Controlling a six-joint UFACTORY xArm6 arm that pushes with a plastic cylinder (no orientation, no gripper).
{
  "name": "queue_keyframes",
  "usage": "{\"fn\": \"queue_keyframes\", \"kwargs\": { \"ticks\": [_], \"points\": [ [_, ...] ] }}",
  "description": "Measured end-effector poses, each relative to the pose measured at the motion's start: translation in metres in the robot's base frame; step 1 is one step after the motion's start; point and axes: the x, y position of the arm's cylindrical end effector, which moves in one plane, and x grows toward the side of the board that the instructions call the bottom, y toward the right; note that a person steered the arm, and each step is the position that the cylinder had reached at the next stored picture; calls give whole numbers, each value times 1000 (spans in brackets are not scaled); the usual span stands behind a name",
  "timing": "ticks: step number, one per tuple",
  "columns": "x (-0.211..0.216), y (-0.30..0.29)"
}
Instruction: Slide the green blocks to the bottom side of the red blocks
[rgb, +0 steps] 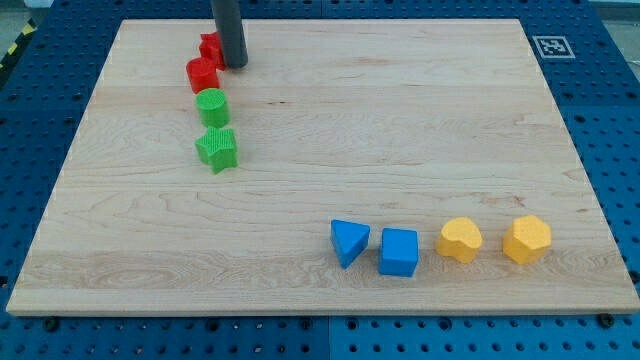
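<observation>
Two red blocks sit near the view's top left: one red block (209, 47) partly hidden behind the rod, and a second red block (202, 74) just below it. A green round block (212, 106) lies right under the second red block. A green star-shaped block (217, 149) lies below that. The four make a near-vertical column. My tip (234, 64) is at the right side of the upper red block, touching or nearly touching it, above the green blocks.
A blue triangular block (348, 241), a blue cube (399, 252), a yellow rounded block (460, 240) and a yellow hexagonal block (527, 240) lie in a row near the view's bottom right. The wooden board (400, 120) has a marker tag (550, 46) beyond its top right corner.
</observation>
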Motion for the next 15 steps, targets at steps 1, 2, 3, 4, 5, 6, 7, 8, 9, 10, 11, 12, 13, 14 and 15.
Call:
{"fn": "queue_keyframes", "kwargs": {
  "ticks": [1, 2, 3, 4, 5, 6, 7, 8, 9, 10, 11, 12, 13, 14, 15],
  "points": [
    [-1, -5],
    [4, -5],
    [28, 7],
    [49, 29],
    [50, 33],
    [50, 33],
    [57, 39],
    [84, 44],
    [97, 44],
    [98, 39],
    [98, 21],
    [99, 4],
    [102, 2],
    [111, 22],
    [134, 35]
  ]
}}
